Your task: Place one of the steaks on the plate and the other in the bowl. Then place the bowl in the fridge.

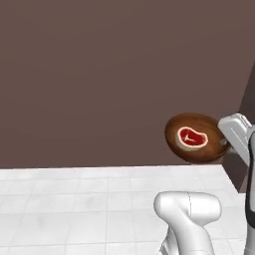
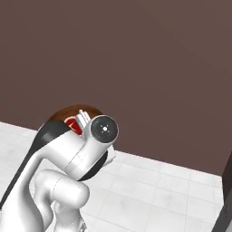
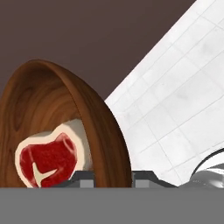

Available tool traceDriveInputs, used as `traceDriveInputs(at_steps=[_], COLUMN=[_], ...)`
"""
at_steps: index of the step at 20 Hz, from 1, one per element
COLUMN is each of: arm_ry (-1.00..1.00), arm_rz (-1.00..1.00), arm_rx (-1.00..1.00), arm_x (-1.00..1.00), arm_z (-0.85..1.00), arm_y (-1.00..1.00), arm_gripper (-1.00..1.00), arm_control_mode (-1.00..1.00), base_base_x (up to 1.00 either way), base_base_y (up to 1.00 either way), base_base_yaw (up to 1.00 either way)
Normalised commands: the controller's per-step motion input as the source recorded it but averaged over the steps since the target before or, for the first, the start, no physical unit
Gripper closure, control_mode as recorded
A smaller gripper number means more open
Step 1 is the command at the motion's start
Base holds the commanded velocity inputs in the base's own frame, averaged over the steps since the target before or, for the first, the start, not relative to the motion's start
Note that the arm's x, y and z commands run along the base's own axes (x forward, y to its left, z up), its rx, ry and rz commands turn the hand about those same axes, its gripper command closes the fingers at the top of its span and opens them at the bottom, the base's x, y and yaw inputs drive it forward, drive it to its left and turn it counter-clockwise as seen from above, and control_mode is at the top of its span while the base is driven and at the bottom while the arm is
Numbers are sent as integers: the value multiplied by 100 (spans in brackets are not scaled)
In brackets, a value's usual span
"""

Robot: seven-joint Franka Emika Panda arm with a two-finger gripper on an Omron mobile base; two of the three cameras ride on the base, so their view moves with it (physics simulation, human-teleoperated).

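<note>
The reddish-brown wooden bowl (image 1: 204, 149) hangs in the air, tipped so its inside faces the left base camera. One raw red steak (image 1: 191, 137) with a pale fat edge lies inside it. My gripper (image 1: 225, 143) is shut on the bowl's right rim. In the hand view the bowl (image 3: 100, 131) has its wall between my two finger tips, at my gripper (image 3: 113, 177), and the steak (image 3: 48, 159) lies low inside. From the right base, the bowl (image 2: 68, 112) and steak (image 2: 72, 125) peek out behind my arm. The plate and the fridge are out of view.
A plain brown wall (image 1: 99, 74) stands close ahead. White tiled floor (image 1: 74, 204) runs below the bowl. A dark upright edge (image 2: 225, 199) rises at the far right.
</note>
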Motion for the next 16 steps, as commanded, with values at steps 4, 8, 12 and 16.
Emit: traceDriveInputs(at_steps=[4, 8, 12, 16], arm_ry=[0, 0, 0, 0], arm_rz=[0, 0, 0, 0], arm_rx=[0, 0, 0, 0], arm_x=[0, 0, 0, 0], arm_z=[0, 0, 0, 0], arm_y=[0, 0, 0, 0], arm_gripper=[100, 100, 100, 100], arm_control_mode=[100, 100, 100, 100], base_base_x=[72, 62, 34, 16], base_base_y=[-4, -1, 0, 0], base_base_yaw=[-27, -34, -40, -43])
